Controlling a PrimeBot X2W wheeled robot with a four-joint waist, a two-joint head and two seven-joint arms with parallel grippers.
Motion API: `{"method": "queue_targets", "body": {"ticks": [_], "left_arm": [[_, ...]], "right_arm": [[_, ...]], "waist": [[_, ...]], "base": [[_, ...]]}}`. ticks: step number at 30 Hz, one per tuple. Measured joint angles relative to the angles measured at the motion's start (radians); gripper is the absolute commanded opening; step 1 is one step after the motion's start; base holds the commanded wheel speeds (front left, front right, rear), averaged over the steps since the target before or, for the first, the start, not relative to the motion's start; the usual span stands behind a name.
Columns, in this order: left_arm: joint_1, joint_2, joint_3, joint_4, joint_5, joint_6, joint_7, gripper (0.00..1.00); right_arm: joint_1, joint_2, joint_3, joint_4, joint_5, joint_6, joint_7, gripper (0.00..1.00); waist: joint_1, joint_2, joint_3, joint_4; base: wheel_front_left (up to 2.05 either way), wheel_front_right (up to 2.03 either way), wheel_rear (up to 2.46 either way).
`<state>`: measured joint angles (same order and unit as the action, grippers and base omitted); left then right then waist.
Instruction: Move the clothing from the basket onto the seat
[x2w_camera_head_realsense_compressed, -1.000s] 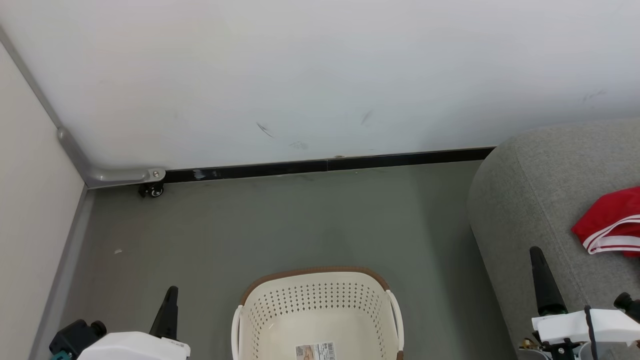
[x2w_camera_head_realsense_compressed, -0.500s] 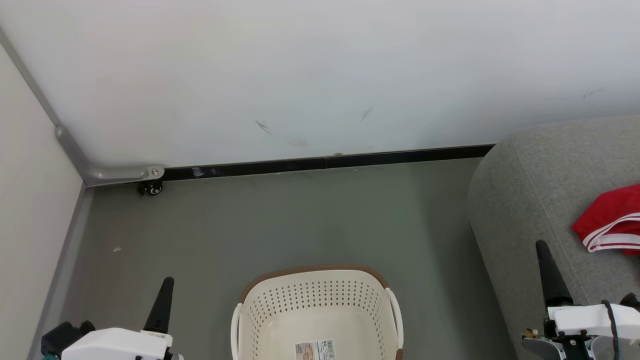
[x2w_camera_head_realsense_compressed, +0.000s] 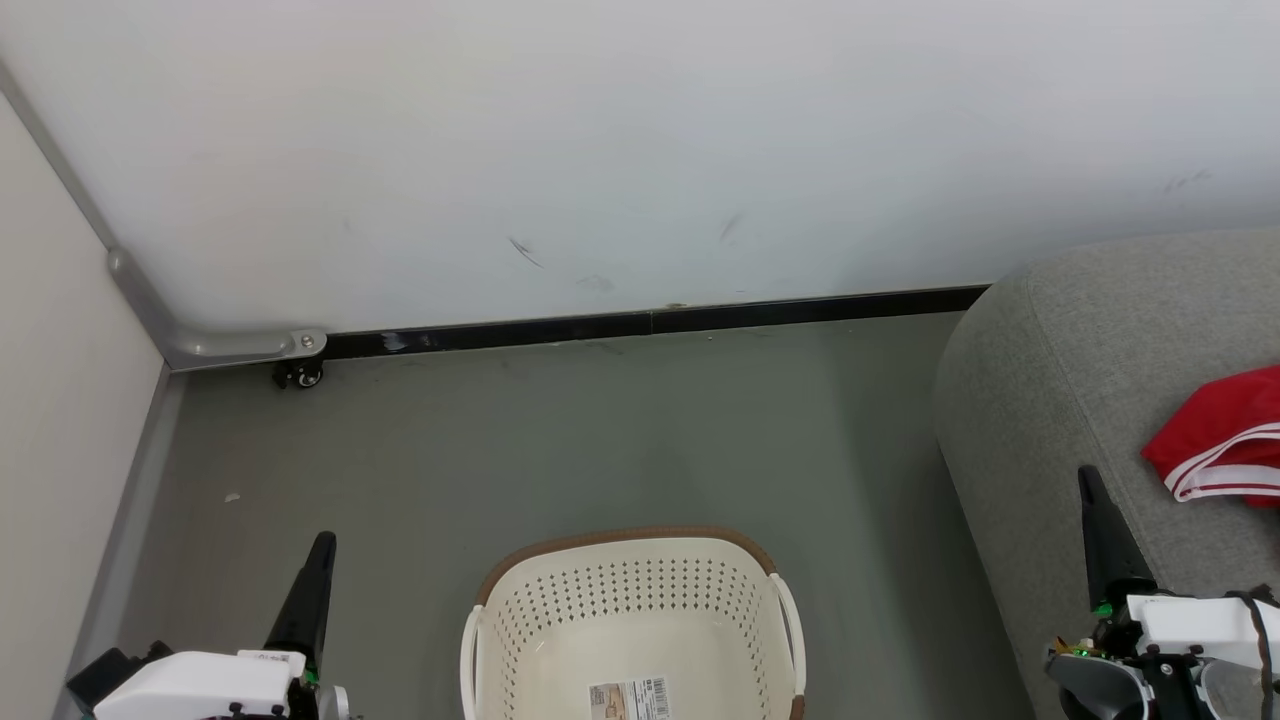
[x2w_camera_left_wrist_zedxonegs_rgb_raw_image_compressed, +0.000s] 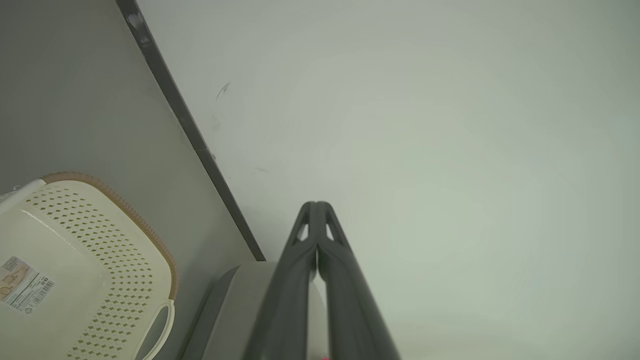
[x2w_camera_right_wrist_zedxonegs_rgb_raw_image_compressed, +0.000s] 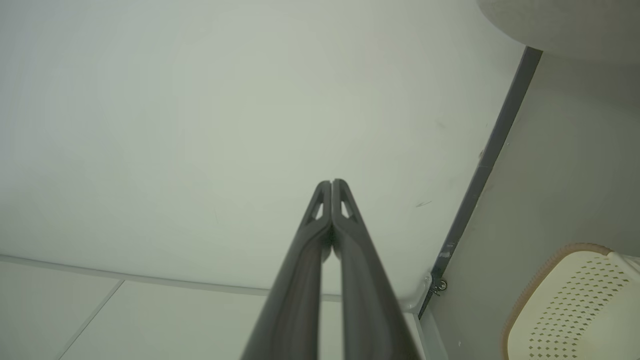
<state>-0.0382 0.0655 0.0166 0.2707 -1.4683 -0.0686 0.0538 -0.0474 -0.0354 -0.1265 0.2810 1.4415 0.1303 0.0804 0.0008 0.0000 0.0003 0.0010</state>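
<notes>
The cream basket (x2w_camera_head_realsense_compressed: 630, 600) with its brown rim stands on the floor at the bottom middle of the head view. The part of its inside that I see holds a paper label (x2w_camera_head_realsense_compressed: 630, 697) and no cloth. A red garment with white stripes (x2w_camera_head_realsense_compressed: 1220, 440) lies on the grey seat (x2w_camera_head_realsense_compressed: 1060, 400) at the right edge. My left gripper (x2w_camera_head_realsense_compressed: 322, 545) is to the left of the basket, its fingers pressed together around nothing (x2w_camera_left_wrist_zedxonegs_rgb_raw_image_compressed: 316, 205). My right gripper (x2w_camera_head_realsense_compressed: 1088, 480) hovers over the seat's front part, left of the garment, shut and holding nothing (x2w_camera_right_wrist_zedxonegs_rgb_raw_image_compressed: 331, 182).
A white wall with a black baseboard (x2w_camera_head_realsense_compressed: 650, 322) runs behind the grey floor (x2w_camera_head_realsense_compressed: 600, 440). At the left, a pale panel meets a metal corner bracket with a small caster (x2w_camera_head_realsense_compressed: 300, 375). The basket (x2w_camera_left_wrist_zedxonegs_rgb_raw_image_compressed: 75, 260) and the seat's corner (x2w_camera_left_wrist_zedxonegs_rgb_raw_image_compressed: 235, 310) sit low in the left wrist view.
Both arms have shifted outward and a little up the picture, the left one leftward and the right one rightward. The whole head picture has drifted slightly. The garment and basket stay put.
</notes>
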Motion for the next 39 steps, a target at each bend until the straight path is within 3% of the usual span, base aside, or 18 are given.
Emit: {"method": "queue_targets", "body": {"ticks": [10, 39], "left_arm": [[-0.007, -0.011, 0.04, -0.001, -0.15, -0.046, 0.035, 0.0], [-0.01, -0.012, 0.044, 0.004, -0.151, -0.046, 0.039, 0.0]], "right_arm": [[-0.019, -0.001, -0.012, -0.001, 0.152, 0.0, 0.03, 0.0], [-0.02, -0.001, -0.012, -0.001, 0.155, 0.0, 0.03, 0.0]], "waist": [[-0.0001, 0.0, 0.002, -0.001], [-0.0003, 0.0, 0.002, -0.001]], "base": [[0.0, 0.0, 0.0], [0.0, 0.0, 0.0]]}}
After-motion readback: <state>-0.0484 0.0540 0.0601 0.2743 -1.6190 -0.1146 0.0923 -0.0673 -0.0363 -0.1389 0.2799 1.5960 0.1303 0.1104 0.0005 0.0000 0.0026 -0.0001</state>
